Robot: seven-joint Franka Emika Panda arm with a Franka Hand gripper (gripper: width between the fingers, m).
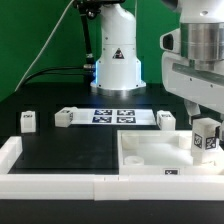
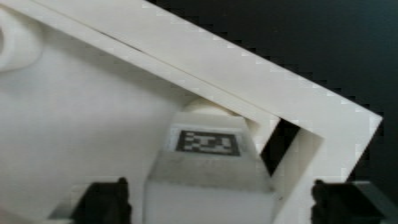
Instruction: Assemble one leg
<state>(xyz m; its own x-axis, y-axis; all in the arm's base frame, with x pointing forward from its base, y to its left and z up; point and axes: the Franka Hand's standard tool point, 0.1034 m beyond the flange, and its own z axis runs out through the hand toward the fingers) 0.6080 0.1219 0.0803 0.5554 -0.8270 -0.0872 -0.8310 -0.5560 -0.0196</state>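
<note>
One leg [image 2: 214, 165], a small white block with a black-and-white tag, stands in a corner socket of the large white tray-like piece [image 2: 107, 110]. In the exterior view this leg [image 1: 207, 140] is at that piece's [image 1: 150, 152] right corner. My gripper [image 1: 205, 127] is right above it. In the wrist view my gripper [image 2: 222, 203] straddles the leg with both dark fingers [image 2: 103, 203] wide apart and a gap on each side, so it is open. Three other legs lie on the table: one [image 1: 28, 121] at the exterior view's left, one [image 1: 66, 117] nearer the middle, one [image 1: 166, 119] at the right.
The marker board [image 1: 110, 116] lies in front of the robot base [image 1: 116, 60]. A low white wall [image 1: 60, 186] runs along the front edge and turns up the exterior view's left side [image 1: 10, 150].
</note>
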